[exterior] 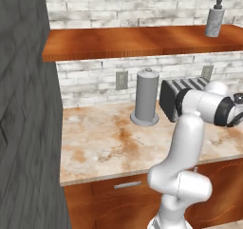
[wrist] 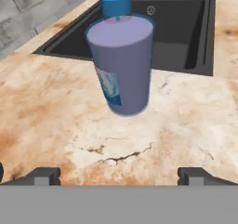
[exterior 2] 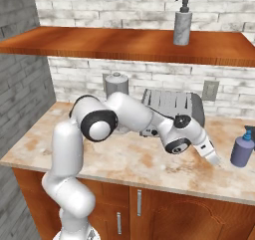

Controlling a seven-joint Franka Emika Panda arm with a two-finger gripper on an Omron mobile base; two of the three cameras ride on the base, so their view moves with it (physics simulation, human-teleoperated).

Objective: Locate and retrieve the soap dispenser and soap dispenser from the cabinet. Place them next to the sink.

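- speckled grey pump bottle with black pump (exterior 2: pixel 183 24) is up on the long reddish-brown wooden shelf (exterior 2: pixel 124 45), not fetched yet
- gripper (exterior 2: pixel 213 158) low over the counter, jaws spread wide, holding nothing
- blue-purple pump bottle (exterior 2: pixel 242 151) stands upright beside the dark sink basin (wrist: pixel 176 28) (looks delivered)

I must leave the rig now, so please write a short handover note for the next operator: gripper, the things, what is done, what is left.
Gripper: open, empty, low over the counter, facing the blue-purple soap dispenser.
That bottle stands upright on the counter beside the sink: done.
The speckled grey soap dispenser stands on the wooden shelf.
Left: fetch the grey one and set it by the sink.
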